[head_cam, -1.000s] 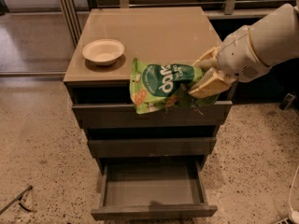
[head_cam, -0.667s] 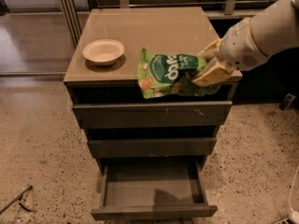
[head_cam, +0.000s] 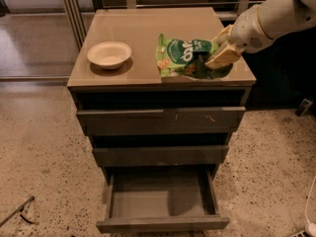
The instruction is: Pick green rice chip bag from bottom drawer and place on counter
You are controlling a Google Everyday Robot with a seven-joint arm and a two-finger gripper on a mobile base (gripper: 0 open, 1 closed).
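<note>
In the camera view, the gripper (head_cam: 217, 48) reaches in from the upper right on a white arm (head_cam: 276, 13) and sits over the front right part of the counter (head_cam: 143, 26). Its two beige fingers (head_cam: 225, 57) are clamped on the right end of the green rice chip bag (head_cam: 183, 56), one above the bag and one below. The bag lies on its side over the counter's front right area, near the front edge, with its dark green logo facing up. A dark shadow lies under it, and whether it touches the surface cannot be told. A white paper bowl (head_cam: 109, 54) stands upright on the counter's left front area, well apart from the bag. Below, the top drawer (head_cam: 160, 120) and the middle drawer (head_cam: 160, 155) stand slightly out from the cabinet. The bottom drawer (head_cam: 163, 224) is pulled far out over the speckled floor (head_cam: 39, 152), its grey inside showing.
</note>
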